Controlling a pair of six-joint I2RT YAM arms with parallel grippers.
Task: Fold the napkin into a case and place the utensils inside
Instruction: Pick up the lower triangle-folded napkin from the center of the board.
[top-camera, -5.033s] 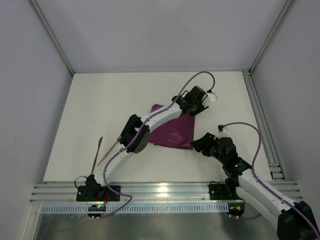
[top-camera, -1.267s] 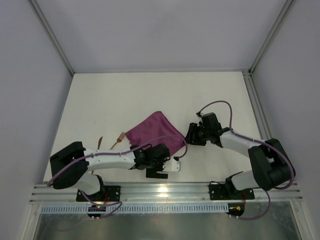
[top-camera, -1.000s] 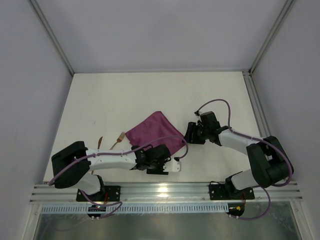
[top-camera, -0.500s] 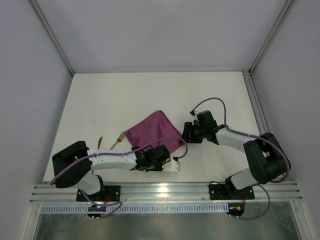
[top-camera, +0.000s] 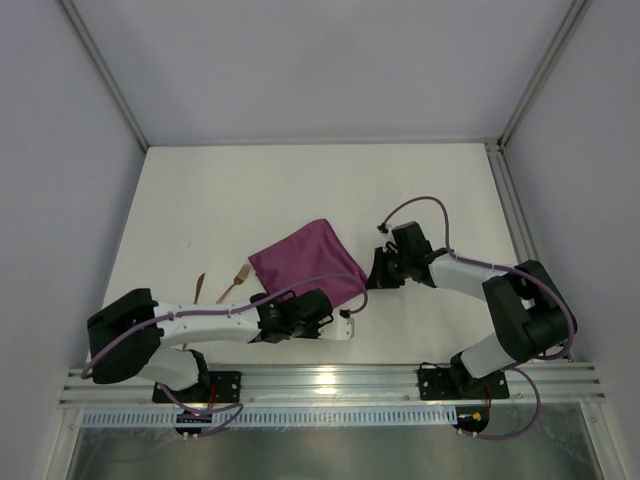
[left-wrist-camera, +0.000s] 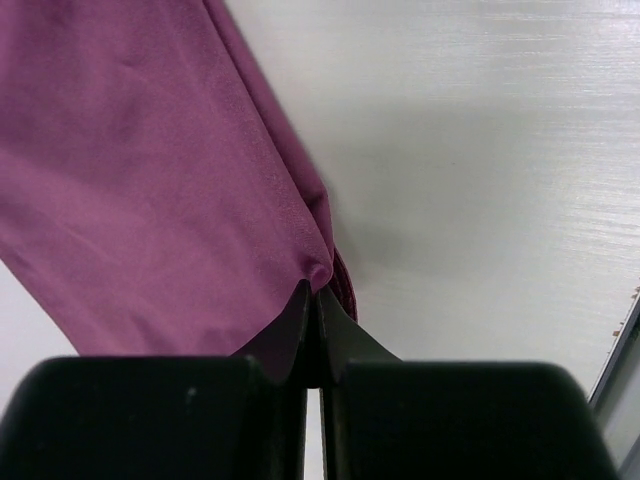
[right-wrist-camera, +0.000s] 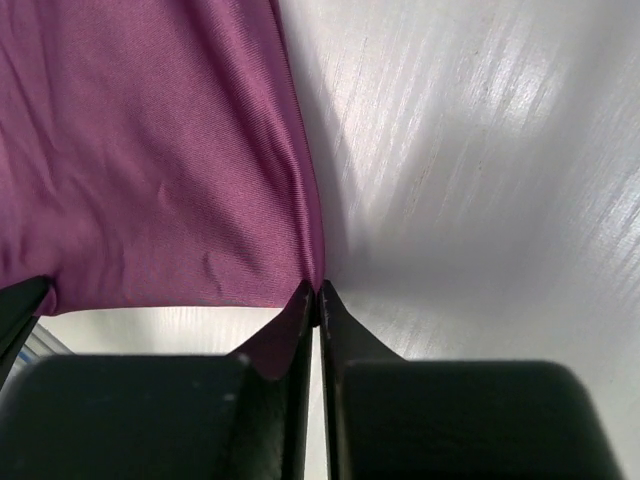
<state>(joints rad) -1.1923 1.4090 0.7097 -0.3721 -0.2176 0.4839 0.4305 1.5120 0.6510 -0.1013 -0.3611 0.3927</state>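
Newly clamped left claw (left-wrist-camera: 313, 292) and right claw (right-wrist-camera: 315, 292) on napkin (top-camera: 305, 262) corners, cloth's long axis near-left to far-right.

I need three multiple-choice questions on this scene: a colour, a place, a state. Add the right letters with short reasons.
1. The napkin is: A) purple B) green C) white
2. The utensils lie: A) on the napkin B) on the table, left of the napkin C) at the far wall
3. The left gripper and the right gripper are: A) wide open B) each shut on a napkin corner C) each shut on a fork

Answers: 1 A, it is purple in every view. 2 B, the top view shows them on bare table by its left corner. 3 B, each wrist view shows a cloth corner pinched.
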